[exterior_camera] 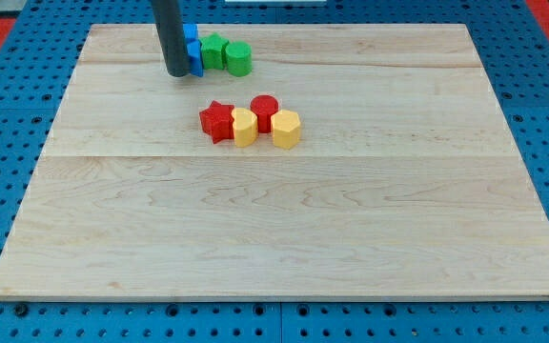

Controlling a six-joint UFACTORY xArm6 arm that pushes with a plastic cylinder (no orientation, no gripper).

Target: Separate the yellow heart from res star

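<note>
The red star lies a little above the board's middle, touching the yellow heart on its right. A red cylinder sits just behind the heart, and a yellow hexagonal block touches it on the right. My tip is at the view's top, above and to the left of the red star, apart from it and right against blue blocks.
Behind my rod stand the blue blocks, partly hidden, then a green block and a green cylinder in a row. The wooden board lies on a blue pegboard.
</note>
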